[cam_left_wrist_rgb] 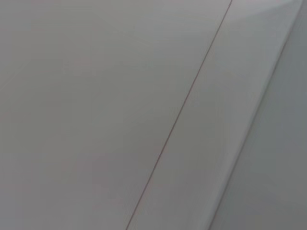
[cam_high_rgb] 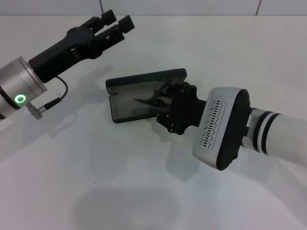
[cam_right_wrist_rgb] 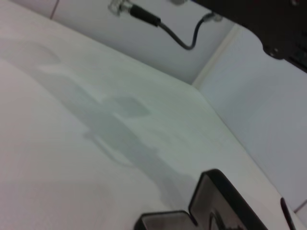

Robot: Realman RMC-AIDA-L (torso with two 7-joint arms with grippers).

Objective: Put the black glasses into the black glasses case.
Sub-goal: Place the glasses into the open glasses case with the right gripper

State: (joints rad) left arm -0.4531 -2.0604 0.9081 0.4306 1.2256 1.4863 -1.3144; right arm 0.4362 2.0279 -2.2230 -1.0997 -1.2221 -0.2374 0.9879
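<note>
Black glasses case [cam_high_rgb: 139, 93]: flat black hard shell, lid raised, grey lining, mid-bench [cam_high_rgb: 144, 191].
Black glasses [cam_high_rgb: 152, 101]: thin black frame, over the open tray, in right claw [cam_high_rgb: 160, 103].
Left claw [cam_high_rgb: 114, 24]: aloft, far-left, fingers widely parted, holding nothing.

We are looking at a plain grey surface [cam_left_wrist_rgb: 86, 115] filling the left wrist view. A thin dark seam [cam_left_wrist_rgb: 180, 115] is running across it on a slant, and a paler band [cam_left_wrist_rgb: 225, 120] is lying just beside it.
</note>
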